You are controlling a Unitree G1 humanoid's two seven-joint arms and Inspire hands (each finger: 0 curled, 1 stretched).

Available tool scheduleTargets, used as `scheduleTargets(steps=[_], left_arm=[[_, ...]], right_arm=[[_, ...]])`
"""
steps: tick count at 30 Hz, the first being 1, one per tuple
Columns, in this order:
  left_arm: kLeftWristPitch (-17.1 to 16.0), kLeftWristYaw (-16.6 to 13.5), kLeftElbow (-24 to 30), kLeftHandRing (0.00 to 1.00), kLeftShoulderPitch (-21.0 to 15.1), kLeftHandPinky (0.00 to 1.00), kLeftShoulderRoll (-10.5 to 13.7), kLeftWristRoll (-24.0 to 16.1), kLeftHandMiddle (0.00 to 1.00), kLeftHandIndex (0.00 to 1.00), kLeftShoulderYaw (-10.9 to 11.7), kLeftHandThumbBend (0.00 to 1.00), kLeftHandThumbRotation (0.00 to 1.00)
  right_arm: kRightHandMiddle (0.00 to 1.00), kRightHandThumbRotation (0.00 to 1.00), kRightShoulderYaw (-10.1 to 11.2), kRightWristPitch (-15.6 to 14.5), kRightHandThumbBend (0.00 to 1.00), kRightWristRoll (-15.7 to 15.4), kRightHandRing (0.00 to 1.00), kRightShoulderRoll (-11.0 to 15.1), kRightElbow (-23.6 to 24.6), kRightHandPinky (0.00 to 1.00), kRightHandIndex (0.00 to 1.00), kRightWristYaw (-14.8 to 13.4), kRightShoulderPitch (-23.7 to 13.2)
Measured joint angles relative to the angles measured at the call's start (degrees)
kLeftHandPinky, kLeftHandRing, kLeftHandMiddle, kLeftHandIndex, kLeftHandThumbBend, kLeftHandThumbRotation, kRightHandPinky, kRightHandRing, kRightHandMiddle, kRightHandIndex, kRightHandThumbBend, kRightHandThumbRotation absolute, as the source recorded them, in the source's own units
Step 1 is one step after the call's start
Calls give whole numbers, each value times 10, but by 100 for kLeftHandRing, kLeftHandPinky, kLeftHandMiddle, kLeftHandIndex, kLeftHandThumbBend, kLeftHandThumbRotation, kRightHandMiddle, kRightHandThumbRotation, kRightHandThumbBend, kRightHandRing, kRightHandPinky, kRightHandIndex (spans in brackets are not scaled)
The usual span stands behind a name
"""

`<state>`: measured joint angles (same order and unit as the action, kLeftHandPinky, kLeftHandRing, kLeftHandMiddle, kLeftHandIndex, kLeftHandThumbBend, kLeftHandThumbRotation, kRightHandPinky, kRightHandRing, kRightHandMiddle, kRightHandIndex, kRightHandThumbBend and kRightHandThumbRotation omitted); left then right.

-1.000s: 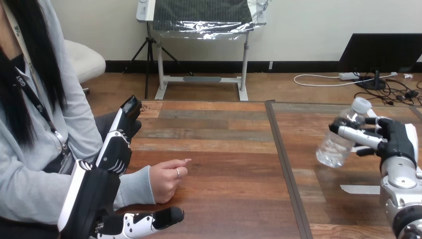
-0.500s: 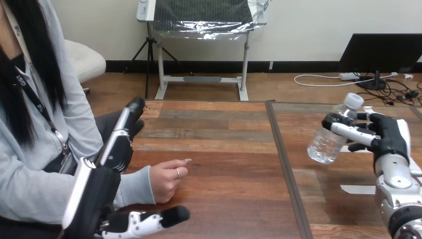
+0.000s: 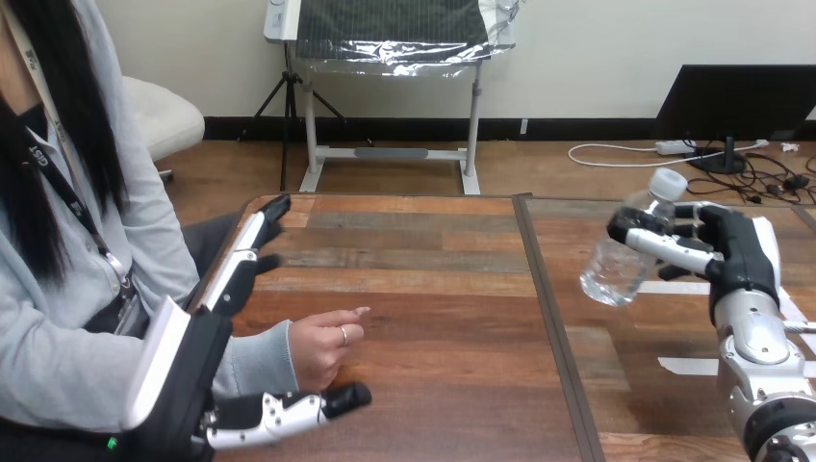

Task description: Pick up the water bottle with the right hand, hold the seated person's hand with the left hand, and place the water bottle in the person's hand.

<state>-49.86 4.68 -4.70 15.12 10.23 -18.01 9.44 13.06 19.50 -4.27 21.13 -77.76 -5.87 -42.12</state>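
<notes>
Though the bench (image 3: pixel 433 289) lies as it did a second ago, both arms have shifted over it. Near the left edge the left hand (image 3: pixel 226 289) has flattened and sunk. It is spread wide, with straight fingers and the thumb held apart, and in view it overlaps the person's resting forearm. I cannot tell whether it touches. The person's hand (image 3: pixel 322 348) has not moved: it rests on the bench, loosely curled and not yet opened to receive. The right hand (image 3: pixel 736 255), its fingers wrapped round the bottle (image 3: pixel 616 265), has carried it leftward in the air toward the bench's middle seam, so delivery is under way but well short. The bottle is clear, tilted and capped (image 3: pixel 667 183). How much water it holds cannot be told.
</notes>
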Motion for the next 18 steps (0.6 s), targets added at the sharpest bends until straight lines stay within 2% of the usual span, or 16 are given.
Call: scheduleTargets(steps=[9, 12, 18], left_arm=[[80, -31, 50, 91, 4, 84, 12, -86, 96, 95, 24, 100, 39], [99, -38, 57, 88, 3, 78, 21, -105, 93, 93, 27, 100, 36], [123, -44, 58, 85, 3, 75, 49, -131, 89, 90, 28, 100, 32]], right_arm=[[45, 0, -9, 16, 79, -2, 38, -6, 1, 32, 50, 5, 0], [44, 0, -12, 17, 79, -1, 37, -9, 1, 31, 49, 7, 0], [43, 0, -12, 26, 79, -1, 36, -11, 1, 31, 49, 25, 0]])
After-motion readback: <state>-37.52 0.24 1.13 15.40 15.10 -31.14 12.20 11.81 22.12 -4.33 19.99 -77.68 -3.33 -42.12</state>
